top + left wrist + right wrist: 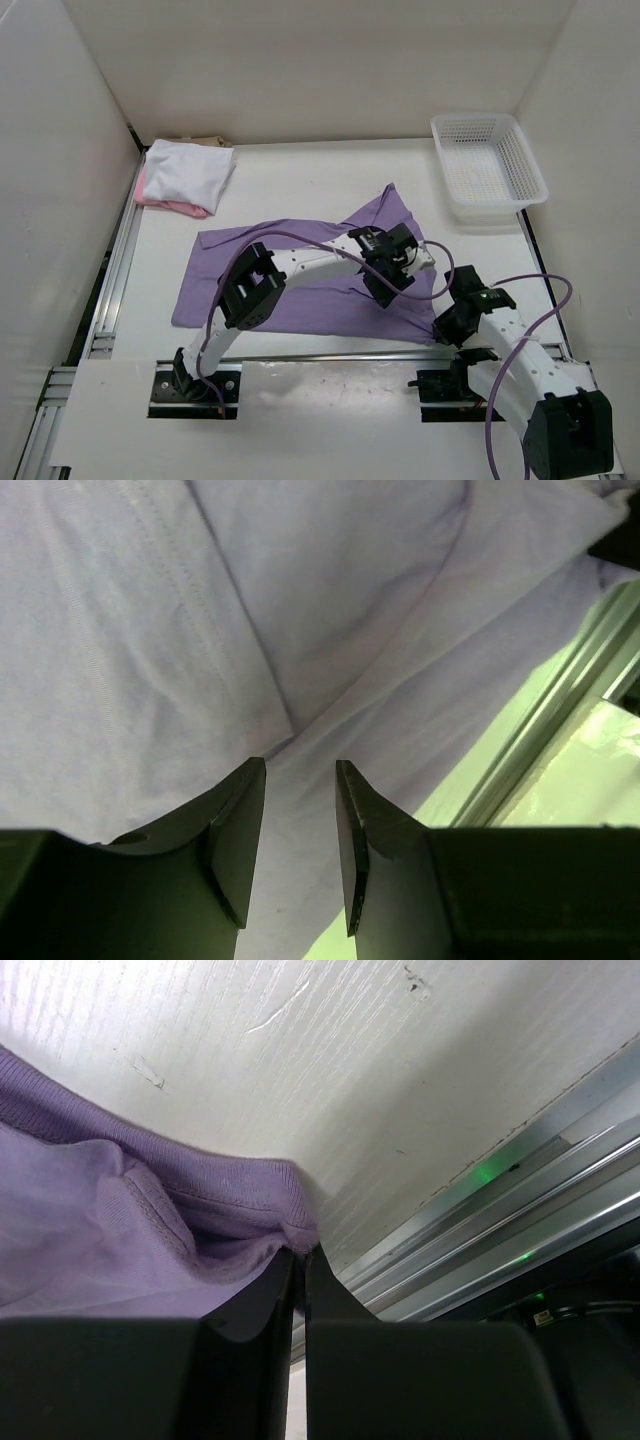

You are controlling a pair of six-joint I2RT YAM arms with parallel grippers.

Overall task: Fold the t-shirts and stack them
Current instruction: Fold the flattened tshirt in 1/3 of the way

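One white mesh basket [475, 120] stands at the counter's [300, 180] far right corner, apart from all four shirts. Three lie stacked far left: white shirt [185, 170] over pink shirt [180, 207] and tan shirt [203, 139]. The lavender shirt [320, 305] lies spread mid-counter. The left gripper's [300, 765] fingers stand parted above it, and the right gripper's [300, 1252] fingers pinch its near-right hem.

Soft matt knit on the lavender t-shirt [90, 1220], hem ribbed; bench [400, 1060] looks white-painted, grainy, scratched; rail [500, 1235] is brushed metal.
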